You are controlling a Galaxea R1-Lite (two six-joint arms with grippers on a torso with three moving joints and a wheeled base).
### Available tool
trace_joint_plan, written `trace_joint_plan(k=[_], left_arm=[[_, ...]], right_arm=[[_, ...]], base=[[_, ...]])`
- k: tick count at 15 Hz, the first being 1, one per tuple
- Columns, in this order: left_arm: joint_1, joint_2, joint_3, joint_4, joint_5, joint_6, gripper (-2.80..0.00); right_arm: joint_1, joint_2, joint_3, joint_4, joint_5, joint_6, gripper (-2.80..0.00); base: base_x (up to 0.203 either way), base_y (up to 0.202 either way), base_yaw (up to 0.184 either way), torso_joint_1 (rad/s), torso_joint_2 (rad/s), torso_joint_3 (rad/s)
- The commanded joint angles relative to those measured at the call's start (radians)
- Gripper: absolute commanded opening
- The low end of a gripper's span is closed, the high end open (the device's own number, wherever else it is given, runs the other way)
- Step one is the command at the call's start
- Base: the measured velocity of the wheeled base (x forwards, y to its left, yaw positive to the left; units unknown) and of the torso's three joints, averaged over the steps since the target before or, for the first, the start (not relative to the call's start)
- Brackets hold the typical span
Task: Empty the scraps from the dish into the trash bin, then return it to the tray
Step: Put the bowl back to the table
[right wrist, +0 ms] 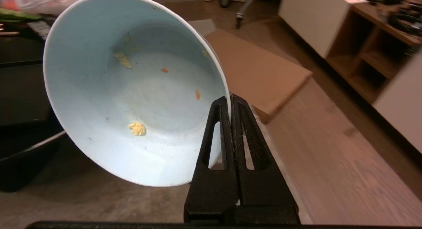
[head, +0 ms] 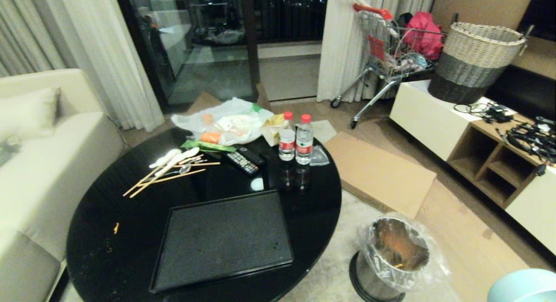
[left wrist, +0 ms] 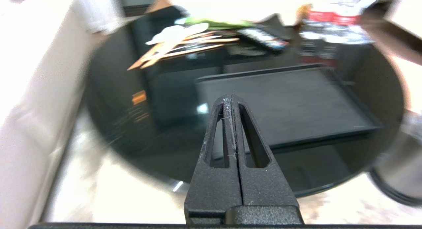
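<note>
My right gripper (right wrist: 229, 99) is shut on the rim of the dish (right wrist: 132, 90), a pale bluish-white bowl held tilted on its side over the floor. A few small yellow and orange scraps (right wrist: 136, 128) stick to its inside. In the head view only an edge of the dish (head: 523, 287) shows, at the lower right, right of the trash bin (head: 369, 250). That bin is shiny metal, lined with clear plastic, with orange bits inside. The black tray (head: 226, 239) lies bare on the round black table (head: 108, 258). My left gripper (left wrist: 229, 98) is shut on nothing, above the table's near edge before the tray (left wrist: 290, 100).
Behind the tray stand two water bottles (head: 296, 137), a remote (head: 242, 162), chopsticks and spoons (head: 169, 171) and a plastic bag of food (head: 226, 121). Cardboard (head: 378, 171) lies on the floor beyond the bin. A sofa (head: 39, 163) is on the left, a low cabinet (head: 478, 132) on the right.
</note>
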State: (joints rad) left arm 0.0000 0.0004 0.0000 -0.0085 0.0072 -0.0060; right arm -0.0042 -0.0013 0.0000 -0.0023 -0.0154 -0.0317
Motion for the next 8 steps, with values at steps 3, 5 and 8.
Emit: trace_joint_plan(k=[3,5,8], left_arm=[[0.000,0.000,0.000,-0.001,0.000,0.000,-2.80],[0.000,0.000,0.000,-0.001,0.000,0.000,-2.80],[0.000,0.000,0.000,-0.001,0.000,-0.001,-2.80]], right_arm=[[0.000,0.001,0.000,-0.001,0.001,-0.001,-2.80],[0.000,0.001,0.000,-0.002,0.000,0.012,-2.80],[0.001,0.001,0.000,-0.002,-0.001,0.024,-2.80]], base=[[0.000,-0.008,0.161,0.002,0.00,0.001],[-0.001,-0.003,0.107,0.004,0.00,0.003],[0.000,0.000,0.000,0.000,0.00,0.000]])
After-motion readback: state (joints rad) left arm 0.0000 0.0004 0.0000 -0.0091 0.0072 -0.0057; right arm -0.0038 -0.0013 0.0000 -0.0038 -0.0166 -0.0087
